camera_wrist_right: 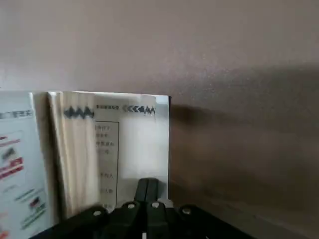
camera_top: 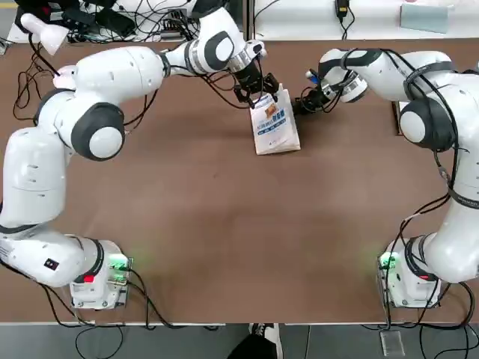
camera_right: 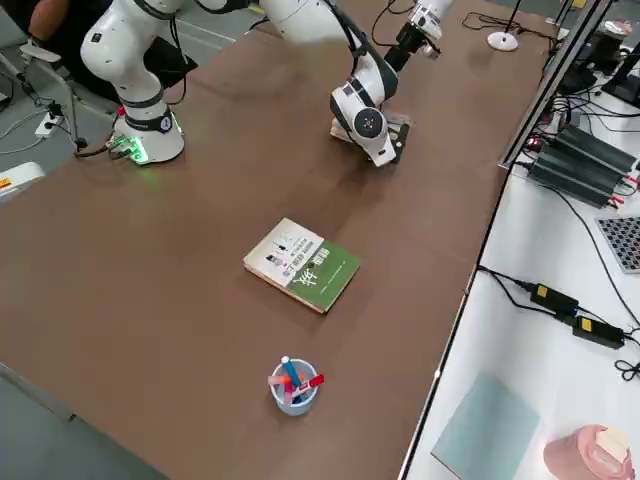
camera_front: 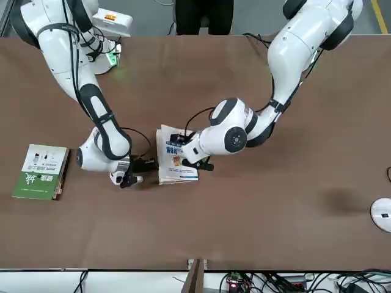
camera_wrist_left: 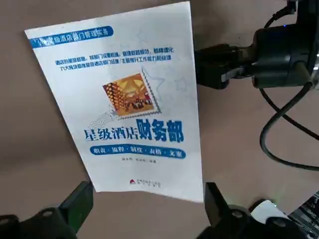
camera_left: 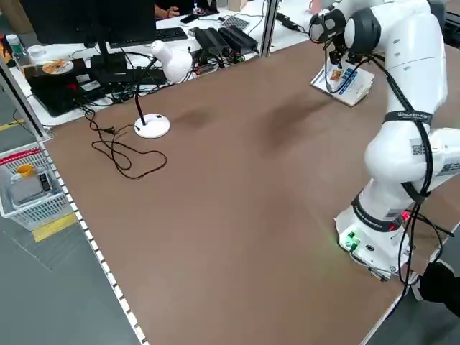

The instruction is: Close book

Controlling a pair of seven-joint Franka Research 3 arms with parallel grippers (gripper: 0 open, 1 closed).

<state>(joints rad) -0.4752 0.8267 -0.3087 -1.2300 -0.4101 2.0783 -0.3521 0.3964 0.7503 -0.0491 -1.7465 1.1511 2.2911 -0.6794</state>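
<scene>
Book (camera_wrist_left: 124, 109) question, folks: how would you finish closing it? My left gripper (camera_wrist_left: 147, 206) has its fingers wide apart with nothing between them, over the white front cover at the far side of the table. My right gripper (camera_wrist_right: 148, 186) is pinched fully closed, gripping nothing as far as I can see, with its tips at the right-hand open page; can't tell if they actually touch. The book sits far, a bit right of the middle, between both grippers, and some leaves are standing up from that page. So I'd call this the fold-over step, not done yet. Next move, I reckon: get the right tips out of the way, then push cover and leaves down flat. Further out, a green book (camera_right: 300, 262) lies to the right, with a pen cup (camera_right: 295, 388) beyond it.
</scene>
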